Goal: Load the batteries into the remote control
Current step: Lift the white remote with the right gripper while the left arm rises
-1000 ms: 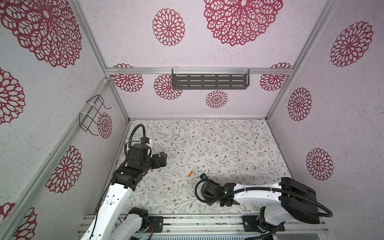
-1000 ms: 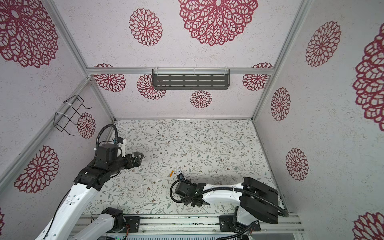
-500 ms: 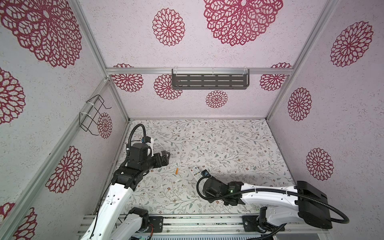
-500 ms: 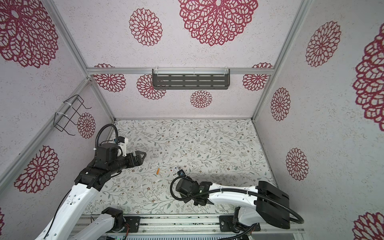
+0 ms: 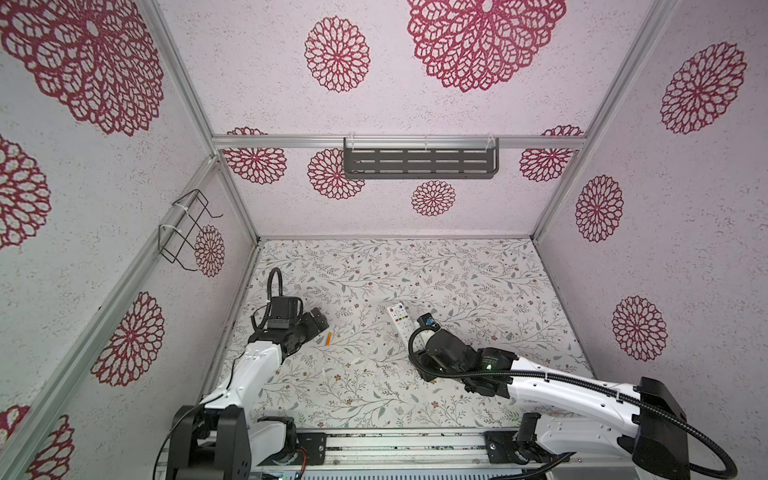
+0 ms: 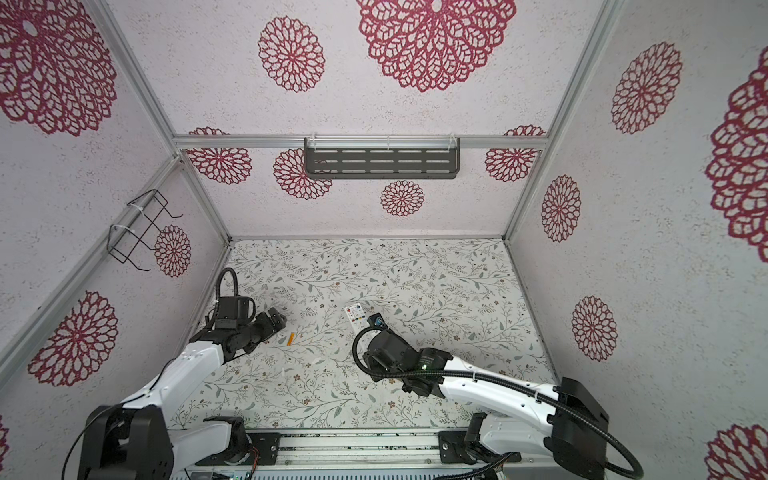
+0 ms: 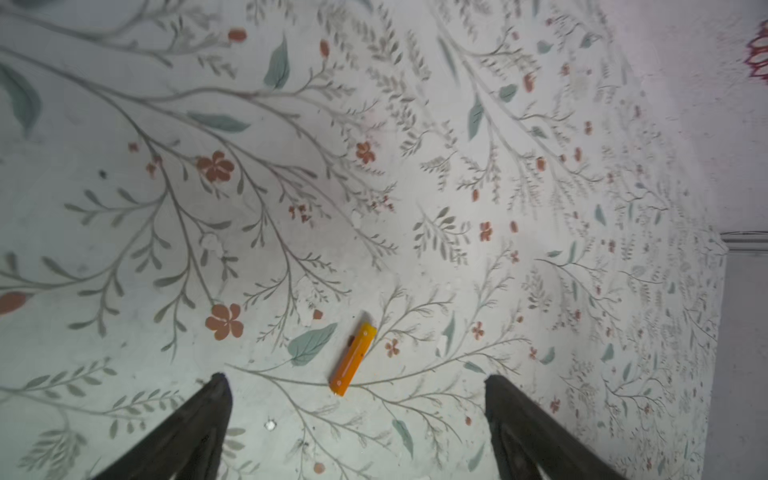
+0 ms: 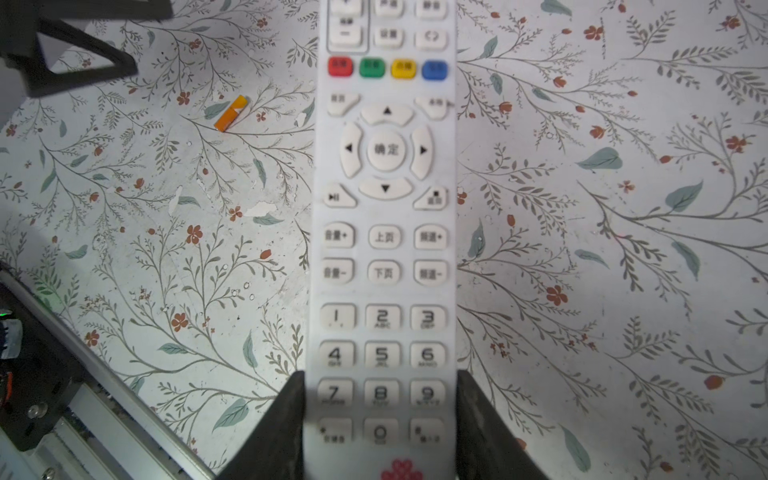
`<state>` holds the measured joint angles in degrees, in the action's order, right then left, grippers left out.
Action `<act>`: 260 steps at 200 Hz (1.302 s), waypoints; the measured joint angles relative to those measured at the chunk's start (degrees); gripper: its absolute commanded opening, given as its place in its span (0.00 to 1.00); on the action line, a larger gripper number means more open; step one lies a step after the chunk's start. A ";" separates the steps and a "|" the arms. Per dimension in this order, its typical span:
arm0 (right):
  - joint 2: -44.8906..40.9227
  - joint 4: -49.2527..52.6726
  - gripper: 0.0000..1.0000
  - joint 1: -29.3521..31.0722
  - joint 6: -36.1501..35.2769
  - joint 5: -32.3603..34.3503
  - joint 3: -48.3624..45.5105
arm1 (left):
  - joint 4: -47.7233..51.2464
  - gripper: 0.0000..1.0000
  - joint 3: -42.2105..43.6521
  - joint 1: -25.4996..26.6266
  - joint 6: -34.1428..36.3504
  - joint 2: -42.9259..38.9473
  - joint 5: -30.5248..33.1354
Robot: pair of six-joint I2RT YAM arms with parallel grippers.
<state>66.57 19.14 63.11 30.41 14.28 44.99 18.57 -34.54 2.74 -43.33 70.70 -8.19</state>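
Note:
The remote control point(image 8: 384, 208) is a long white bar, buttons facing the right wrist camera. My right gripper point(image 8: 380, 399) is shut on it at its red-logo end, with a finger point(image 8: 286, 415) pressed against each long edge. In both top views the remote point(image 5: 399, 318) point(image 6: 357, 318) sticks out beyond the right wrist, which hides the jaws. One orange battery point(image 5: 328, 338) point(image 6: 291, 338) point(image 7: 353, 359) point(image 8: 230, 113) lies flat on the floral floor. My left gripper point(image 7: 353, 380) point(image 5: 318, 322) stands open just short of it, holding nothing.
A dark slotted shelf point(image 5: 419, 164) hangs on the back wall and a black wire rack point(image 5: 185, 230) on the left wall. An aluminium rail point(image 5: 395, 444) runs along the front edge. The patterned floor point(image 5: 457, 282) stretches behind both arms.
The orange battery has shifted left across the floor, away from the right gripper and toward the left one. The right arm has swung, and the remote now shows ahead of its wrist.

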 measured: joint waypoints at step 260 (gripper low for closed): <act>-8.11 -16.33 0.39 -7.61 -0.79 -27.74 -7.61 | -20.28 0.97 4.02 11.02 -1.86 -18.10 -19.37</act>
<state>58.46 2.81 55.51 29.63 -13.45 37.39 -1.72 -30.52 13.76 -45.19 52.60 -27.55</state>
